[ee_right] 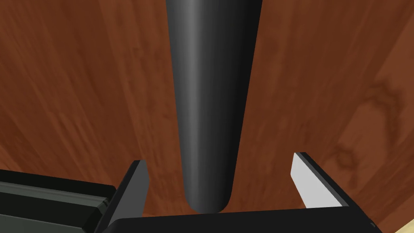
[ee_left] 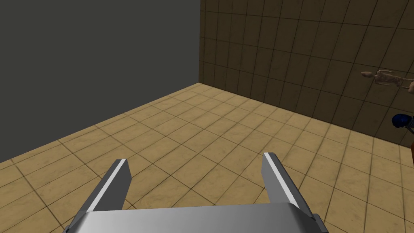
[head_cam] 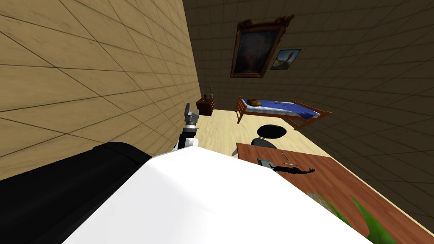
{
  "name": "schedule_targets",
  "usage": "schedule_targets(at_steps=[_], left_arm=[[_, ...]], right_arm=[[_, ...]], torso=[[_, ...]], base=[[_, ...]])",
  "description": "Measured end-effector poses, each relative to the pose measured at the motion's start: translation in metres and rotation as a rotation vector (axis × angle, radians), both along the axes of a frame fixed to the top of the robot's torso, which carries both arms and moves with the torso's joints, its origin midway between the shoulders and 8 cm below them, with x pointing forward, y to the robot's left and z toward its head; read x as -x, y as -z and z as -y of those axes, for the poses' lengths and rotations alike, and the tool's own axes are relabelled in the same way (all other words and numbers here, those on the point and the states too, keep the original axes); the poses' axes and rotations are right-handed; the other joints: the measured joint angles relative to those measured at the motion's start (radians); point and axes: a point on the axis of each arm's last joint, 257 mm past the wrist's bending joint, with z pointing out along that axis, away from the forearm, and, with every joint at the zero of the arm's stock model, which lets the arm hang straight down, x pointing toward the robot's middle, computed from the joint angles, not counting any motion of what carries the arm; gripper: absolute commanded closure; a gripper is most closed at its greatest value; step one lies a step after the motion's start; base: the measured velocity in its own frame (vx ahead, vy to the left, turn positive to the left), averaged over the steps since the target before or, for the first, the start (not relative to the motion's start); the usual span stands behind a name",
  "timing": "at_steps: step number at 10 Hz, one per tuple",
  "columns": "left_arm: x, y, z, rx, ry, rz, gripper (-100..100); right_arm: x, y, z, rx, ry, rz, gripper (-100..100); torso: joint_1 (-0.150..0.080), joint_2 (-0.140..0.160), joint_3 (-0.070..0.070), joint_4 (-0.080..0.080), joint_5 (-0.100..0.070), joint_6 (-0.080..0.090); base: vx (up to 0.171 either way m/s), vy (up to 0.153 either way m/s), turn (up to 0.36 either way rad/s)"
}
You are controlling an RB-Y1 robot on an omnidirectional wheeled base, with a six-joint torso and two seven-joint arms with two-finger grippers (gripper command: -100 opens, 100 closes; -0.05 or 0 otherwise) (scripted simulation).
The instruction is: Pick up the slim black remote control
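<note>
Right gripper [ee_right: 219,157] is low over the reddish-brown wooden surface [ee_right: 81,81], fingers [ee_right: 313,182] spread wide and gripping nothing. The slim black remote control with a rounded end [ee_right: 212,101] lies flat on the surface between the two fingers. Its rounded end is close to the gripper body and its length runs straight away from the fingers. There is a gap on each side, so neither finger touches it. A dark grey flat slab [ee_right: 48,198] sits just outside one finger; can't tell what it is.

Left gripper [ee_left: 195,157] is raised well away from the surface, beside the tan tiled wall. Its fingers are spread wide with nothing between them.

Farther off, beyond the surface's far end, is a black round-seated office chair [head_cam: 271,131]. Past that a wooden-framed bed with a blue cover [head_cam: 277,109] stands on the pale floor, with a small reddish wooden nightstand [head_cam: 205,106] in the corner. A large ornate-framed painting [head_cam: 258,44] hangs on the wall above the bed.
</note>
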Motion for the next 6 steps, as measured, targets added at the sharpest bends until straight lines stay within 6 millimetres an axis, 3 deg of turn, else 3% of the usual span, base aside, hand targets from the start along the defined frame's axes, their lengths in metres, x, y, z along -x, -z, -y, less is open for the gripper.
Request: schedule_targets(at_steps=[1,5,6], left_arm=[[0.0,0.0,0.0,0.0,0.0,0.0,0],[0.0,0.0,0.0,0.0,0.0,0.0,0],[0.0,0.0,0.0,0.0,0.0,0.0,0]], right_arm=[[-0.0008,0.0007,-0.0021,-0.003,-0.004,0.001,100],[-0.0011,0.0,0.0,0.0,-0.002,0.002,100],[-0.0011,0.0,0.0,0.0,-0.002,0.001,0]], torso=[[-0.001,-0.001,-0.001,0.0,-0.001,0.0],[-0.004,-0.003,-0.002,-0.001,-0.004,0.0],[-0.004,-0.003,-0.002,-0.001,-0.004,0.0]], base=[[0.0,0.0,0.0],[0.0,-0.002,-0.001],[0.0,0.0,0.0]])
